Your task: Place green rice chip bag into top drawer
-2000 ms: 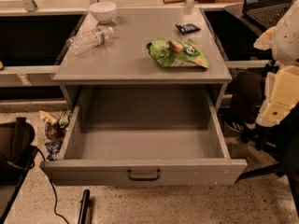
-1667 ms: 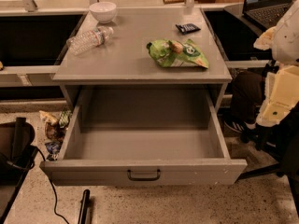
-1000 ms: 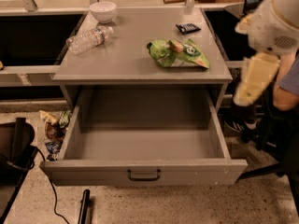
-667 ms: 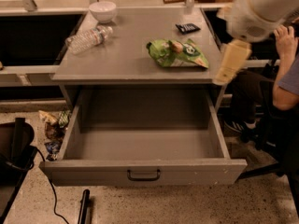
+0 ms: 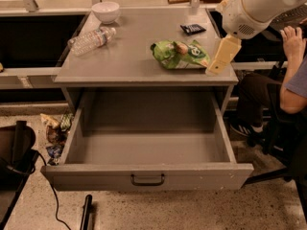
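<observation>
The green rice chip bag (image 5: 180, 55) lies crumpled on the grey cabinet top (image 5: 129, 51), right of centre. The top drawer (image 5: 144, 175) is pulled out wide below it and is empty inside, with its dark curved handle (image 5: 147, 180) at the front centre. My gripper (image 5: 219, 61), cream-coloured under a bulky white arm (image 5: 259, 6), hangs at the right edge of the cabinet top. It is just right of the bag, close to it, and holds nothing.
A clear water bottle (image 5: 91, 40) and a white bowl (image 5: 106, 11) sit at the back left, and a small black packet (image 5: 193, 28) at the back right. A seated person (image 5: 292, 80) is at the right. Snack bags (image 5: 55, 133) and a dark bag (image 5: 14, 152) lie on the floor at the left.
My arm has swung in from the far right, up and to the left, and the gripper now hangs next to the bag. The bag and drawer have not moved.
</observation>
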Tool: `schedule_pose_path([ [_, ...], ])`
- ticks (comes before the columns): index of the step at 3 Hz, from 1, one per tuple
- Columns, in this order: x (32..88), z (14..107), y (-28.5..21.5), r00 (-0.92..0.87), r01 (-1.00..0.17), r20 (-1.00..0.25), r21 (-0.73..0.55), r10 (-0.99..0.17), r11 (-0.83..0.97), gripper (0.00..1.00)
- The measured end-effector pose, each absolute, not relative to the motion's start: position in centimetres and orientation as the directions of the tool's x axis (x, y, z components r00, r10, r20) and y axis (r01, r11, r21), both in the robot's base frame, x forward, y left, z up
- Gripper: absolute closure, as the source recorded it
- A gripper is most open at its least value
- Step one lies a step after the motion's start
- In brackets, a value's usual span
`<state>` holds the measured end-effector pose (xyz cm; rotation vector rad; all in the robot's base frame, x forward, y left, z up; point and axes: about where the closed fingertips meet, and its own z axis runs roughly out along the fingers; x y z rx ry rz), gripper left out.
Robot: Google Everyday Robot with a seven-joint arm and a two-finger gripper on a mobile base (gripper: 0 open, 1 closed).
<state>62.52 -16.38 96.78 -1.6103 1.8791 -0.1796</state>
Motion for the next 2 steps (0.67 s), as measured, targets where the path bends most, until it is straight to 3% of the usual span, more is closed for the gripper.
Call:
schedule_pose_path([
  [2, 68.1, 92.3, -12.5, 0.002, -0.833, -0.383, -0.512, -0.924, 0.210, 0.00],
])
